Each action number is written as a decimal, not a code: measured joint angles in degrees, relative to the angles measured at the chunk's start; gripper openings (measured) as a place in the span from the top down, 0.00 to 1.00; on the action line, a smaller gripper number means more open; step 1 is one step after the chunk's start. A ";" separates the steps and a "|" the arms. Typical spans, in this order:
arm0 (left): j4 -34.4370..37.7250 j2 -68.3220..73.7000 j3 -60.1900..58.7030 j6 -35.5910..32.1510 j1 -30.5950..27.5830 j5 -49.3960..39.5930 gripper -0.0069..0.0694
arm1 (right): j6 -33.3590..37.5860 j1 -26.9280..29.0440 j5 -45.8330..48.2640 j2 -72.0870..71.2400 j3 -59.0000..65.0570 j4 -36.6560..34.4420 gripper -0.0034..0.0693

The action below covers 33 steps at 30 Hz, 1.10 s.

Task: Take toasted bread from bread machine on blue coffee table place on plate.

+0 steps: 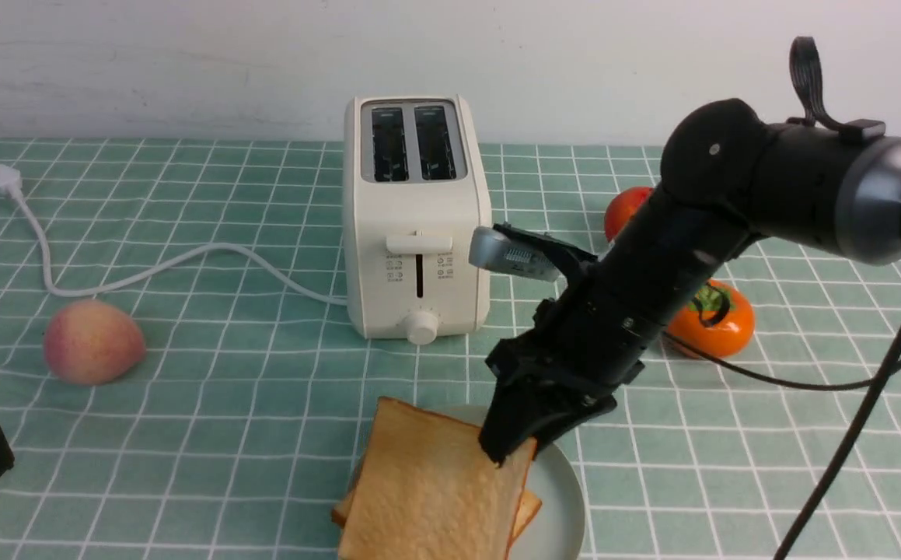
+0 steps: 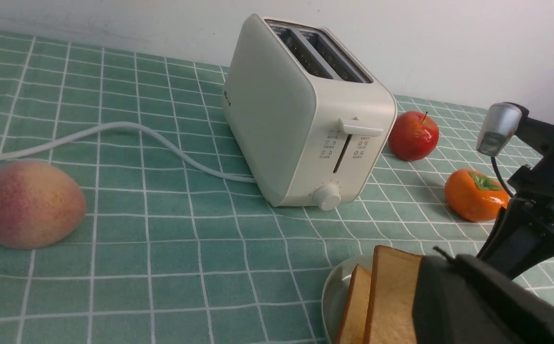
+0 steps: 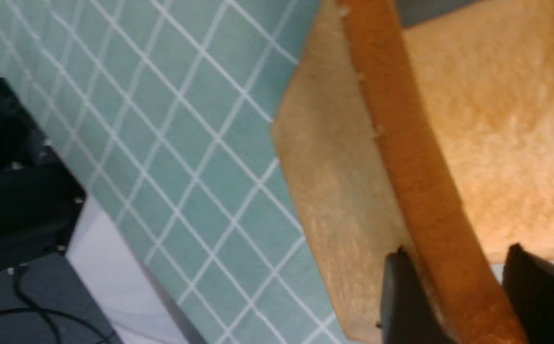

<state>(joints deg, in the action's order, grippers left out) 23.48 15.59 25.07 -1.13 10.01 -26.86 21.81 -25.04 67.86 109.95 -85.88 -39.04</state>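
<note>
The bread machine (image 1: pixel 415 218) stands at the back middle of the blue coffee table (image 1: pixel 225 435), both slots empty. Two slices of toasted bread are on the plate (image 1: pixel 567 498) at the front. The upper slice (image 1: pixel 427 490) leans tilted over the lower one (image 1: pixel 528 509). My right gripper (image 1: pixel 508 455) is at the upper slice's far corner. In the right wrist view its crust (image 3: pixel 415 157) runs between the open fingers (image 3: pixel 456 251), one finger touching, the other a little apart. My left gripper (image 2: pixel 444 260) is shut and empty, held high at the front left, well away from the plate (image 2: pixel 334 291).
A peach-coloured fruit (image 1: pixel 92 342) lies at the left. The toaster's white cord (image 1: pixel 186 257) runs left to its plug (image 1: pixel 3 179). A red apple (image 1: pixel 625 210) and an orange persimmon (image 1: pixel 718 319) sit right of the toaster, behind my right arm. A white wall backs the table.
</note>
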 joint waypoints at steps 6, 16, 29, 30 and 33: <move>-0.06 0.00 0.00 0.00 0.00 -0.24 0.93 | -12.24 0.20 1.70 -1.41 -7.73 19.90 0.25; -0.46 0.00 0.00 0.11 0.00 -0.81 0.93 | -32.57 0.14 2.49 -31.35 -8.03 44.94 0.91; -0.39 0.00 0.00 0.16 0.00 -0.86 0.93 | -54.00 0.14 -42.54 -97.44 50.50 66.23 0.96; -0.39 0.00 0.00 0.16 0.00 -0.86 0.93 | -54.52 0.14 -42.68 -98.06 51.24 66.70 0.96; -0.39 0.00 0.00 0.16 0.00 -0.86 0.93 | -61.02 0.14 -43.60 -105.47 58.95 74.93 0.96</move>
<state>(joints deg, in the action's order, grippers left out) 23.08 15.59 25.07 -0.97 10.01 -27.72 -39.20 -24.89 24.27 4.48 -26.94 35.89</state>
